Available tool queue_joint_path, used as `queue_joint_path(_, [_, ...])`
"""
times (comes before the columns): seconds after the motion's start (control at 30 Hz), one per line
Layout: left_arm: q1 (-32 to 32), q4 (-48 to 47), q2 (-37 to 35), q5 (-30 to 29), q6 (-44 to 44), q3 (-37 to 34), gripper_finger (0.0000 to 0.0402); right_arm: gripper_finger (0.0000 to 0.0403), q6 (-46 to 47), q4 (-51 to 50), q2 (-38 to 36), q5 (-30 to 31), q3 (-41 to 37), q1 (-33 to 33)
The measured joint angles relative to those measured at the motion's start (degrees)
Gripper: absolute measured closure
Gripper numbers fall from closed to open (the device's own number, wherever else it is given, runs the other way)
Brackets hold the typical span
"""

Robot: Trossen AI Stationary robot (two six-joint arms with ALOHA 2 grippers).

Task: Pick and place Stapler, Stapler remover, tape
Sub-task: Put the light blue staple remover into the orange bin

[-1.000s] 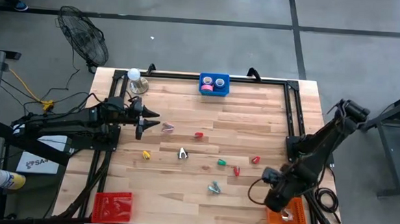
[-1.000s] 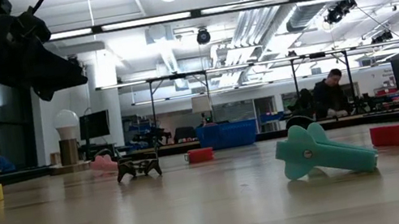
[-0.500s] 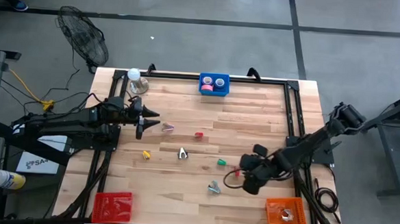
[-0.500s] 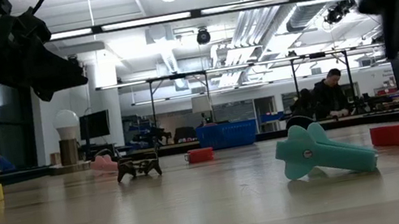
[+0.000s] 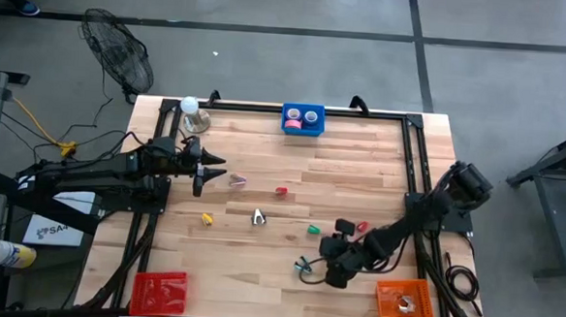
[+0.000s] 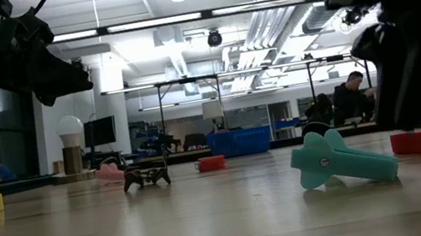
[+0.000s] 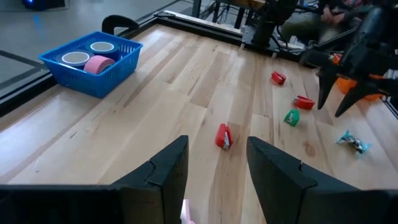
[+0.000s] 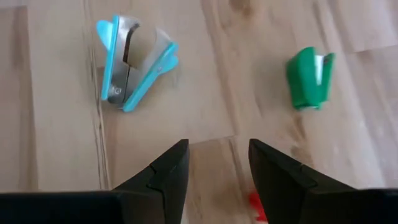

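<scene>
Right gripper (image 8: 214,165) is hovering with fingers apart and empty near the teal staple remover (image 8: 134,62), which is lying on the table (image 5: 361,153); a pick looks in hand. Next: centre over it, descend, close. Left gripper (image 7: 214,165) is waiting, fingers apart. Tape (image 7: 93,59) is sitting in the blue basket (image 7: 109,84).

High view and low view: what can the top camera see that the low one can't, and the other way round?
Only the high view shows the fan, the red bin and the orange bin. Only the low view shows the room behind the table, with a person at a bench. Both show the blue basket and the teal remover.
</scene>
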Motion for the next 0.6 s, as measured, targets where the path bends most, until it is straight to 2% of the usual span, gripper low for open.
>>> queue_joint_path(0.23, [0.01, -0.04, 0.09, 0.74, -0.04, 0.0, 0.0241, 0.0245, 0.41, 4.95, 3.1, 1.1, 0.0, 2.7])
queue_joint_path(0.5, [0.01, -0.04, 0.09, 0.8, 0.38, 0.0, 0.0241, 0.0245, 4.17, 6.73, 3.47, 7.53, 0.0, 5.44])
queue_joint_path(0.6, [0.01, -0.1, 0.09, 0.81, 0.38, 0.0, 0.0241, 0.0245, 4.26, 7.66, 3.47, 7.94, 0.0, 6.13])
